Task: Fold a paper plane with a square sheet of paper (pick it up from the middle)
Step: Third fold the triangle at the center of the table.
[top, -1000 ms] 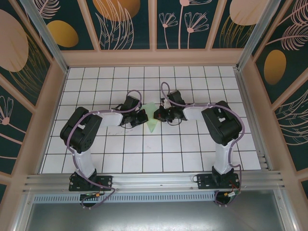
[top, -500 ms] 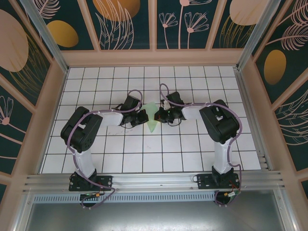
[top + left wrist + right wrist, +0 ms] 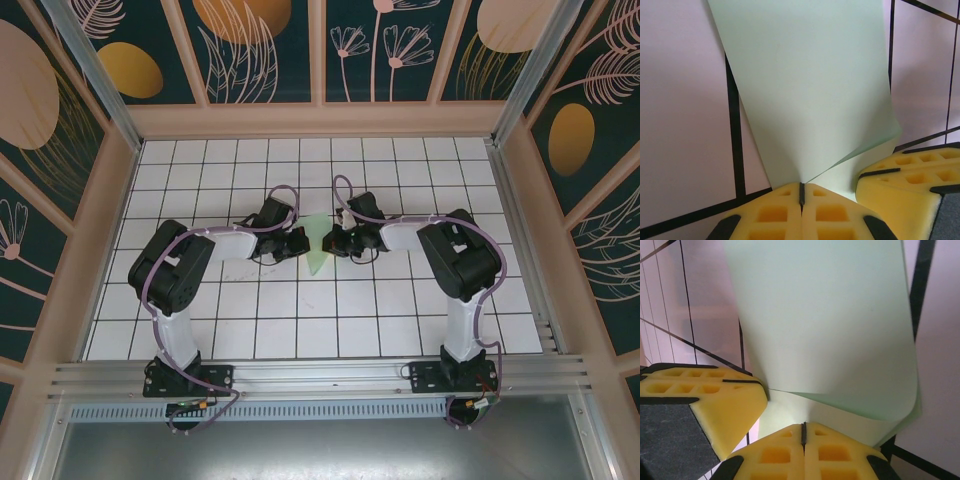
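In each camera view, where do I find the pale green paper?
Top external: green paper mid-table, between left gripper and right gripper.
Left wrist: upper centre, narrowing down into the shut yellow fingers.
Right wrist: upper centre and right, curling down to the fingers.
Shared landmark: the table's black grid lines.

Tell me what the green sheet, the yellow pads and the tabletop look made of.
Green sheet: thin matte paper; it curls softly and holds a fold.
Yellow pads: probably foam, porous-looking with moulded square pockets.
Tabletop: smooth white surface with black grid lines; material unclear.
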Robot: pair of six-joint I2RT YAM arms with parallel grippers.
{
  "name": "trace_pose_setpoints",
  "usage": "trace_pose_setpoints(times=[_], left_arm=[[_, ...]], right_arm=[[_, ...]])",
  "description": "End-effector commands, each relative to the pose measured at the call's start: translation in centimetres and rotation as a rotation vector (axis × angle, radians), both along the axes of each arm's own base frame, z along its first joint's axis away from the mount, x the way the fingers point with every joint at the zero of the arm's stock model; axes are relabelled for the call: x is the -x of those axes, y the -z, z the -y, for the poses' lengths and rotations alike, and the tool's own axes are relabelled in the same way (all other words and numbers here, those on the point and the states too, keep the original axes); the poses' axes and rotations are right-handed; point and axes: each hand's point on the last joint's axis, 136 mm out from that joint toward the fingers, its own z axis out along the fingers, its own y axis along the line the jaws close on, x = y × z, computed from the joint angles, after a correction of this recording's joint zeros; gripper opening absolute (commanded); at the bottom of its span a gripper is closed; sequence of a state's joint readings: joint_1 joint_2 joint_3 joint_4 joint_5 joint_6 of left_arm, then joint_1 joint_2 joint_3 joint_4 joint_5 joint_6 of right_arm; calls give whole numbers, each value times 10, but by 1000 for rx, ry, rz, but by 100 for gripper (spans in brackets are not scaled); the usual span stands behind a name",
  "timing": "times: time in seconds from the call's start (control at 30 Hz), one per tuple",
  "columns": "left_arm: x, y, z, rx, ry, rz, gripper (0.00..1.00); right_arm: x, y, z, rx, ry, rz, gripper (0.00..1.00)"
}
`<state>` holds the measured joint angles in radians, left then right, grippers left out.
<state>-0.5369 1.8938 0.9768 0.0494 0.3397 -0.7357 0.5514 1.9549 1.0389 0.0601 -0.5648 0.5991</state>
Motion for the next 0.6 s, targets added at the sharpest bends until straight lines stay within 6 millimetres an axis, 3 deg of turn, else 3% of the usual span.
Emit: trace_pose_setpoints(times=[0.0,0.23,0.37,0.57], left_arm=[[22,39,-18,-122,2,-105,0],[21,31,-14,-93,5,-95,0],[10,0,-3,-16,-8,-32,0],[15,-36,-4,78,-68,11,15]], right_arm=[[-1,3,0,24,-25,10,3],[10,26,9,61,-6,-45,3],[14,38,16,104,7,-81,3],[19,51,25,162,22,-116,2]])
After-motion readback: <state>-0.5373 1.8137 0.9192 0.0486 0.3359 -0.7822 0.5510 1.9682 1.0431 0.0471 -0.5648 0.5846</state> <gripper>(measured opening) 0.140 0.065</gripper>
